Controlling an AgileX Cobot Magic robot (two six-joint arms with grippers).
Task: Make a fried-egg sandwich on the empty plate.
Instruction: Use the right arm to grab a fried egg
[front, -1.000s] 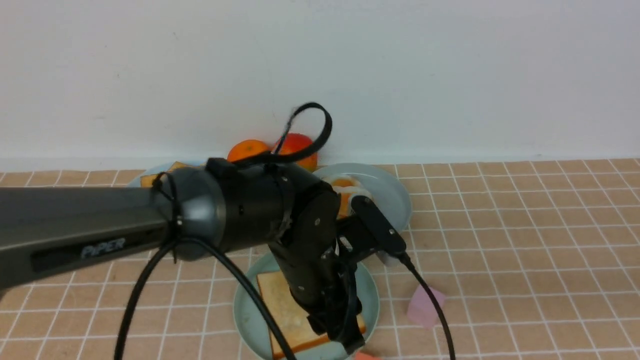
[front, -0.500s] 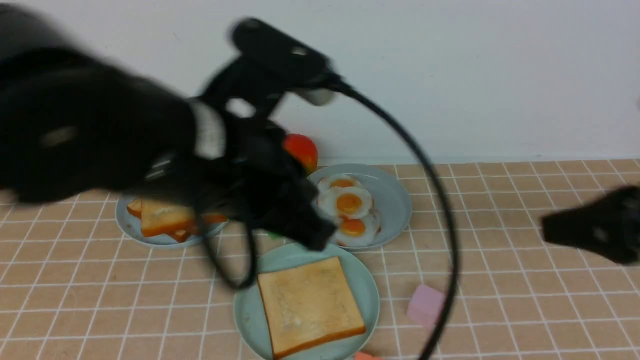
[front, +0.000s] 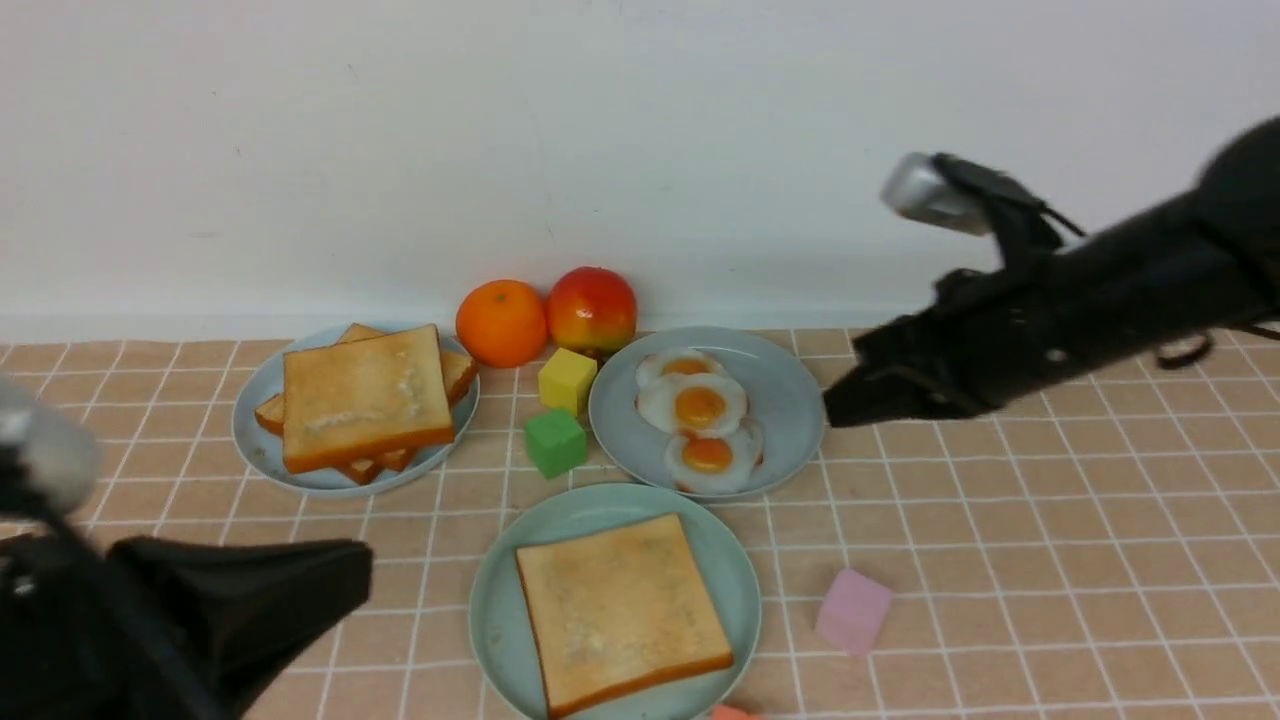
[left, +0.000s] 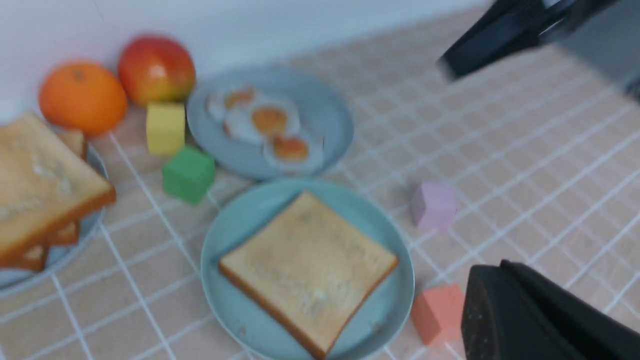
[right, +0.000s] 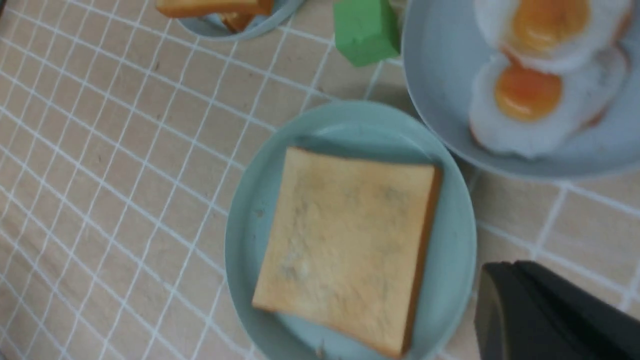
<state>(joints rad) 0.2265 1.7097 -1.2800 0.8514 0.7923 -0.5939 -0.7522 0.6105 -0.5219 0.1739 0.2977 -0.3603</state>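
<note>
- On the mint-green plate (front: 500, 625), one toast slice (front: 625, 612) lies flat, face up; its near and far edges climb toward the right. Nearly square, it shows no clear long axis.
- Beyond that plate and slightly right, the fried egg (front: 692, 403) lies flat with its yolk up on a blue-grey plate (front: 795, 440). Roundish, it points no particular way, overlapping the smaller eggs on both sides.
- The slice has a pale golden face, mottled whitish patches and an orange-brown crust; the egg is white around a glossy orange yolk.
- Bare plate shows around much of the slice, whose near-left corner comes close to the rim.
- A green block (front: 555, 443) stands just beyond the mint plate, a pink block (front: 853, 612) to its right, an orange-red block (left: 437, 312) by its near-right rim. Open tiled worktop (front: 1080, 560) spreads farther right.
- Left pincer (front: 352, 572), left of the plate, is closed and empty.
- Right pincer (front: 838, 402), beyond and right of it, has no visible load; I cannot tell its opening.
</note>
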